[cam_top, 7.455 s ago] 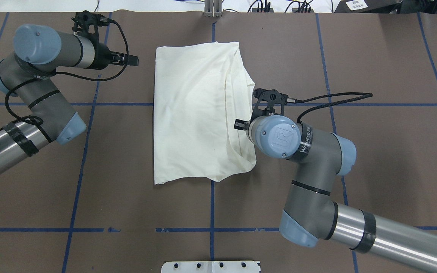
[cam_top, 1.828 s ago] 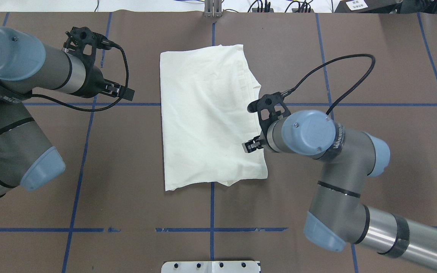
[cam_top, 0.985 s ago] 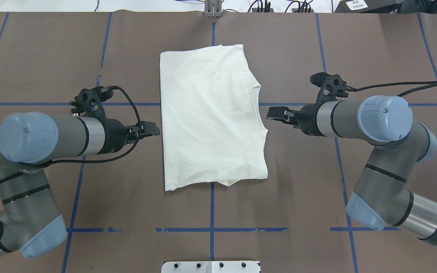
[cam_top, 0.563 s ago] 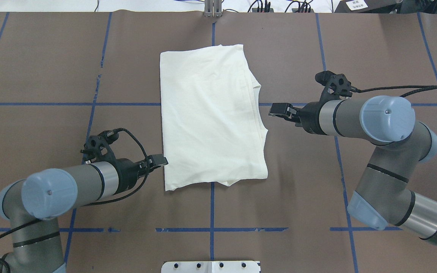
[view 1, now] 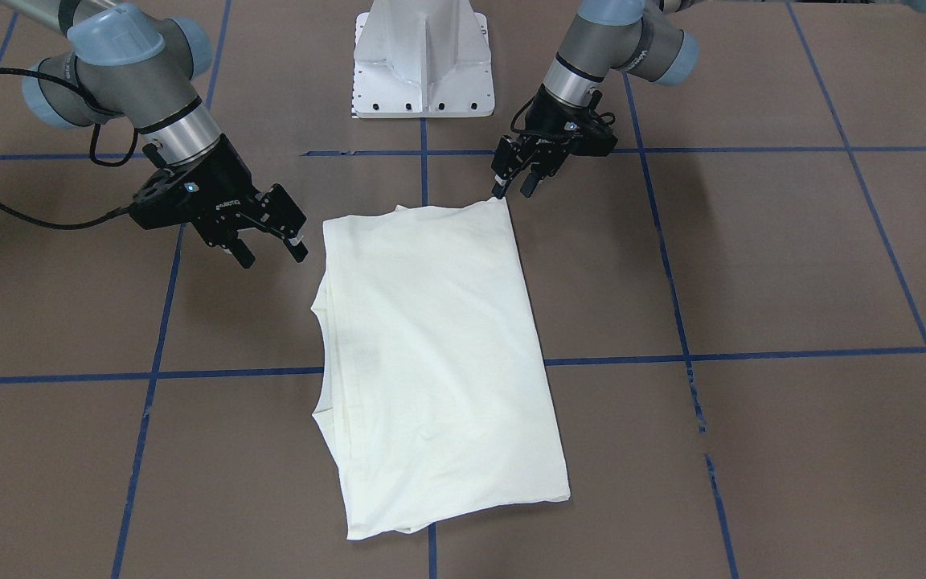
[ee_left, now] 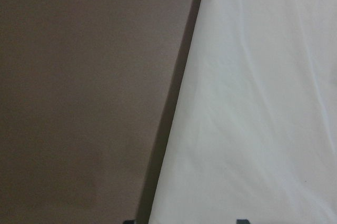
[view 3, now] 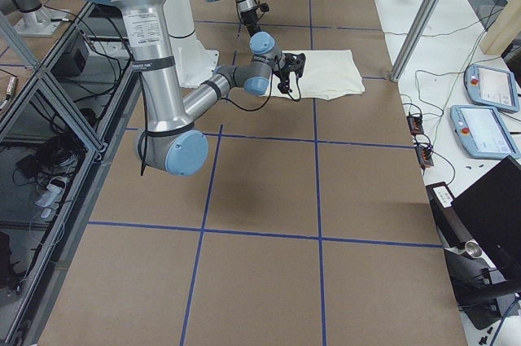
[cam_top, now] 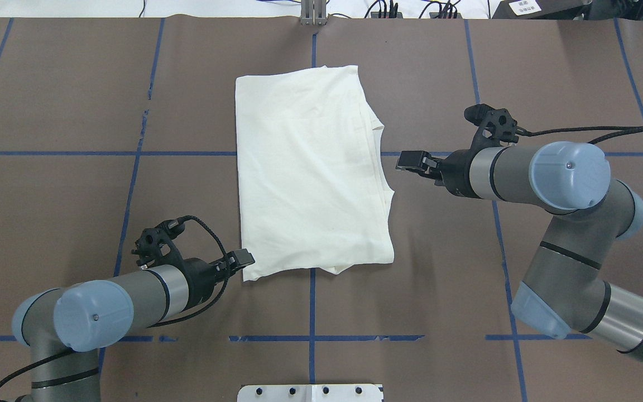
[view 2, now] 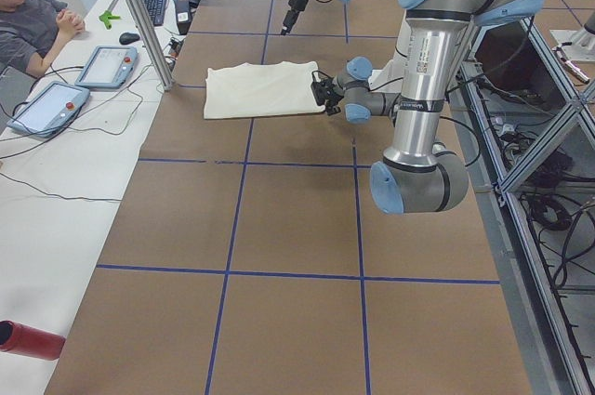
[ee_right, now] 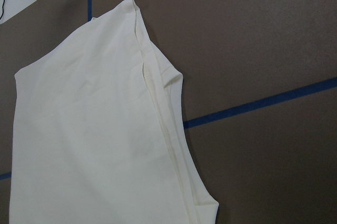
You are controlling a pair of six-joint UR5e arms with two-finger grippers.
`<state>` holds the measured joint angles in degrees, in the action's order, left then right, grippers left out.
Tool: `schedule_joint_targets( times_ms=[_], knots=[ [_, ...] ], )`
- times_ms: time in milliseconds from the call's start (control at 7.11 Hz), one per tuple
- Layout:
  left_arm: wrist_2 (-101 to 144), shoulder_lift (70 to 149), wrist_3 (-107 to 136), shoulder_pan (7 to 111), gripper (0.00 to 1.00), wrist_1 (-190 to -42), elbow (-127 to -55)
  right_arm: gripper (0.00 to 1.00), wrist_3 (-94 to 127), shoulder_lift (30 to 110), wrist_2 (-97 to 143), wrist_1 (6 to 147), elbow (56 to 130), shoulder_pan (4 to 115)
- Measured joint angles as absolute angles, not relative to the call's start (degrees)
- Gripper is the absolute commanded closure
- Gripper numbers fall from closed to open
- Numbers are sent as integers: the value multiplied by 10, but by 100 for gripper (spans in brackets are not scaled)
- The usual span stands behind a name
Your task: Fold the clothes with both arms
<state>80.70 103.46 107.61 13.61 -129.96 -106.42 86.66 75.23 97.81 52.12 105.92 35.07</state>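
Note:
The cream T-shirt [cam_top: 310,167] lies flat on the brown table, folded into a tall rectangle, plain side up; the cat graphic is hidden. It also shows in the front view [view 1: 431,346]. My left gripper [cam_top: 243,259] is open and low at the shirt's near left corner [view 1: 515,181]. The left wrist view shows the shirt's edge [ee_left: 263,103] between the spread fingertips. My right gripper [cam_top: 408,161] is open and empty, just right of the shirt's layered right edge [ee_right: 163,108] and apart from it; it also shows in the front view [view 1: 270,241].
The white pedestal base [view 1: 423,56] stands at the robot's side of the table, with bare table between it and the shirt's near edge. Blue tape lines [cam_top: 310,338] cross the brown table. An operator [view 2: 33,14] and control tablets [view 2: 107,65] are beyond the far edge.
My left arm swept from the shirt's far left side down to its near left corner. My right gripper let go of the shirt's right edge, drew back right and now holds still.

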Motion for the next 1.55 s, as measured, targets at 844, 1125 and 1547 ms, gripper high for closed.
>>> schedule_joint_targets(
  times_ms=[844,1125,1547],
  knots=[
    [789,1062,1092,121,34,-1301,-1031,0,867,752,977,521,1058,351],
    [788,1067,1092,121,34,-1302,-1028,0,867,752,977,521,1058,351],
    [788,1073,1092,121,55,-1302,-1019,0,867,752,977,521,1058,351]
  ],
)
